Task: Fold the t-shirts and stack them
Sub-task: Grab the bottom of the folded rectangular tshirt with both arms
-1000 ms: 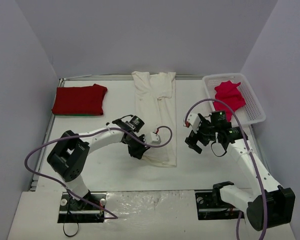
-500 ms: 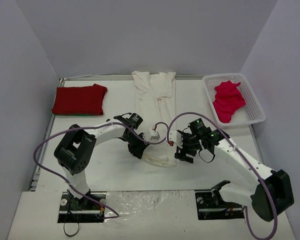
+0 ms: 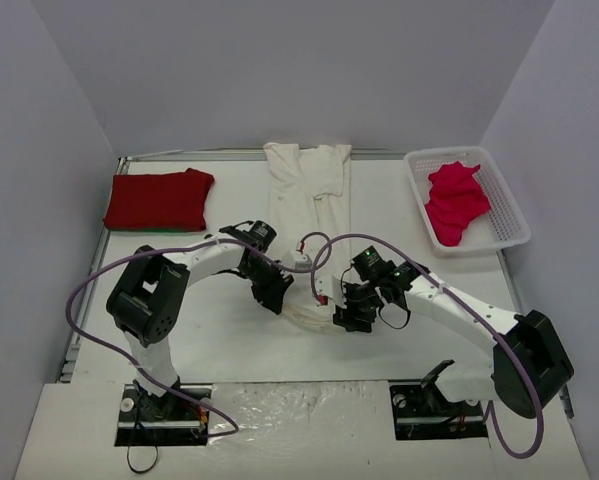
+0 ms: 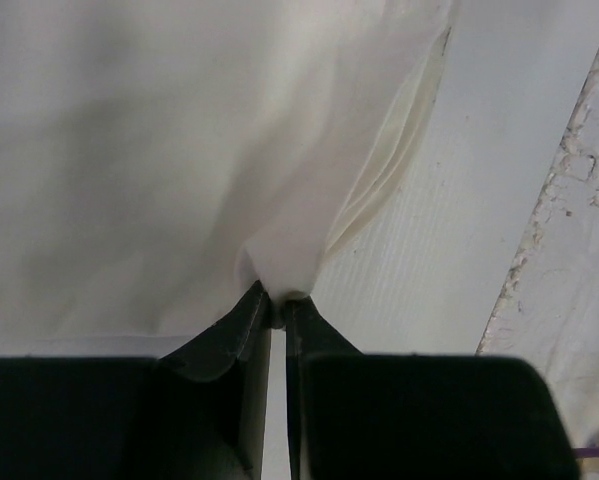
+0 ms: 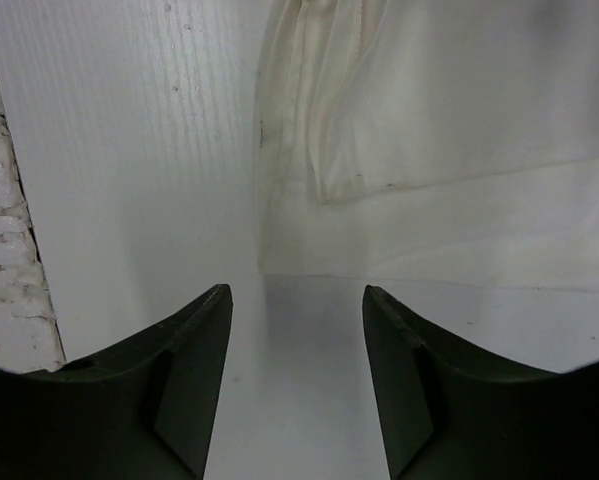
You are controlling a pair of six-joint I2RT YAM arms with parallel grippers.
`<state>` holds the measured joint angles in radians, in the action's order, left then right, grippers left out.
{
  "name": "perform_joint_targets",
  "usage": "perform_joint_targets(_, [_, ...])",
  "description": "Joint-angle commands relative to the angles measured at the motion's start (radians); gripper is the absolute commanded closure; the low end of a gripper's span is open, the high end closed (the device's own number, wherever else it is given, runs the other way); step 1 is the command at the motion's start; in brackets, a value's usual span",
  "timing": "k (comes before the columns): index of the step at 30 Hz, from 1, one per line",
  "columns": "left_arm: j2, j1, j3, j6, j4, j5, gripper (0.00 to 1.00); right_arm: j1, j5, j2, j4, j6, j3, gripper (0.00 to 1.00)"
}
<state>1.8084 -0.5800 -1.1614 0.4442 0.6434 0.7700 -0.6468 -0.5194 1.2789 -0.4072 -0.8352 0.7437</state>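
A long cream-white t-shirt (image 3: 314,200) lies folded lengthwise down the middle of the table. My left gripper (image 3: 275,298) is shut on its near left hem, the cloth (image 4: 159,130) bunching up from the fingertips. My right gripper (image 3: 349,312) is open at the shirt's near right corner (image 5: 429,150), its fingers (image 5: 194,345) low over the table just short of the hem. A red t-shirt (image 3: 159,199) lies folded at the far left. A pinkish-red t-shirt (image 3: 455,201) lies crumpled in the basket.
A white plastic lattice basket (image 3: 509,210) stands at the far right. The table's near edge with a rough white strip (image 4: 579,250) runs close behind the grippers. Purple cables (image 3: 89,300) loop from both arms.
My right arm has swung left and down from beside the basket to the shirt's near right corner. My left gripper has stayed at the near left hem, shifting slightly.
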Motion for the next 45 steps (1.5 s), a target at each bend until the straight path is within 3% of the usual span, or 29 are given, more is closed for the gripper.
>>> perform_joint_targets(1, [0.009,0.009,-0.053,0.016,0.030,0.058,0.98,-0.016,0.016,0.026,0.002,0.007,-0.003,0.49])
perform_joint_targets(35, [0.020,0.011,-0.069,0.042,0.078,0.069,0.98,-0.114,0.124,0.266,0.010,0.031,0.068,0.56])
perform_joint_targets(39, [0.023,0.011,-0.072,0.042,0.079,0.074,0.98,-0.125,0.147,0.287,0.016,0.033,0.062,0.64])
perform_joint_targets(45, [0.023,0.023,-0.072,0.041,0.085,0.084,0.98,-0.145,0.199,0.321,0.015,0.056,0.060,0.92])
